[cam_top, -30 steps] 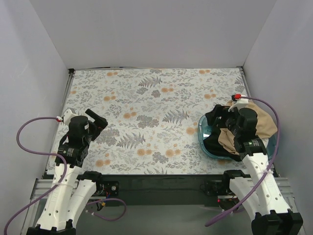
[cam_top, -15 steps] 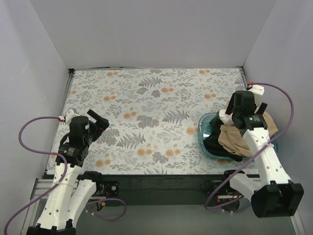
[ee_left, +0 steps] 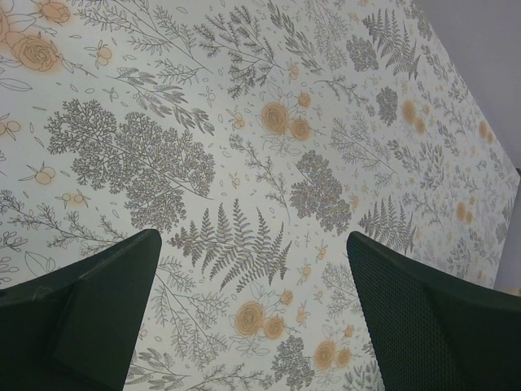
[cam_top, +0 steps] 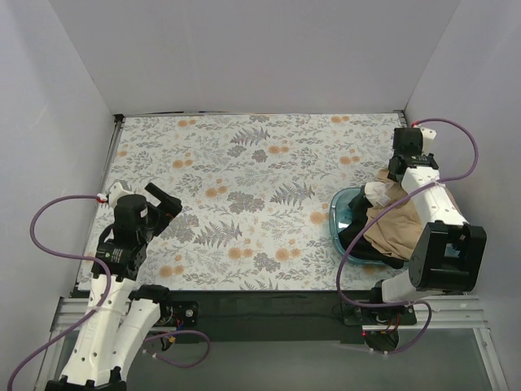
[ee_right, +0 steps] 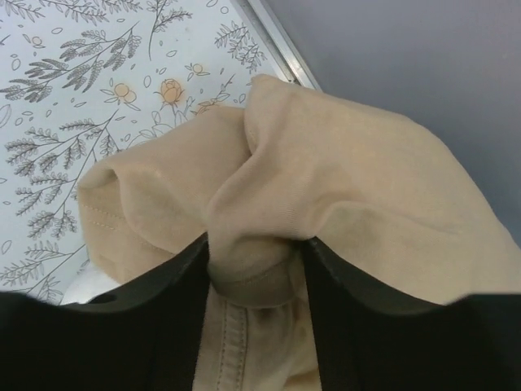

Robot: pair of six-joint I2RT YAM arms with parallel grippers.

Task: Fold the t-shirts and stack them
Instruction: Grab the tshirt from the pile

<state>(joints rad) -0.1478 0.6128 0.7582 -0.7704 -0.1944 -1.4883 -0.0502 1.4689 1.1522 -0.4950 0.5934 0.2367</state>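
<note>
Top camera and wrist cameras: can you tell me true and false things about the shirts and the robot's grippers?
1. The right gripper pinches the soft tan cloth t-shirt. True.
2. The left gripper holds a shirt. False: it is open and empty above the flowery table.
3. The black cloth t-shirt lies in the round teal basin. True.
4. Folded shirts are stacked mid-table. False: the shirts are bunched at the basin.

three t-shirts were counted: one tan t-shirt (cam_top: 395,232), one white t-shirt (cam_top: 377,193) and one black t-shirt (cam_top: 354,237). one teal basin (cam_top: 334,216) and one floral table (cam_top: 244,163) were seen. two grippers were counted, the left gripper (ee_left: 252,236) and the right gripper (ee_right: 254,244).
</note>
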